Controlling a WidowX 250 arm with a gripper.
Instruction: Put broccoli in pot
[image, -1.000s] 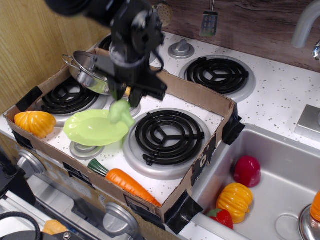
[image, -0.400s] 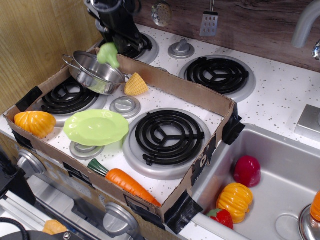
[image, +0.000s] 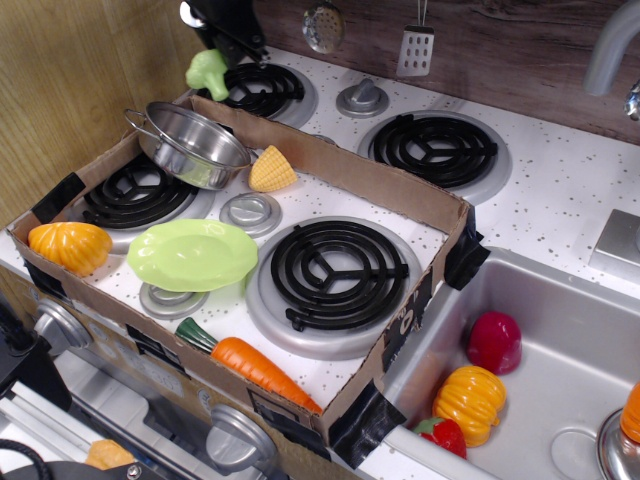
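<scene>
The pale-green broccoli (image: 207, 72) hangs in the air at the top left, above and behind the far rim of the pot, over the back-left burner. My black gripper (image: 219, 47) reaches in from the top edge and is shut on the broccoli's top; most of the gripper is out of frame. The shiny steel pot (image: 192, 146) sits tilted in the far-left corner of the cardboard box, open side up, with a wire loop handle on its left side.
In the cardboard box (image: 345, 172) lie a light-green plate (image: 192, 254), an orange pumpkin (image: 69, 246), a carrot (image: 256, 366) and a yellow corn piece (image: 272, 170). A large burner (image: 334, 268) fills the box's right half. The sink (image: 560, 345) at the right holds toy vegetables.
The gripper lifted the broccoli off the green plate, carried it back and left over the pot, and has now risen farther up and back, past the pot's far rim.
</scene>
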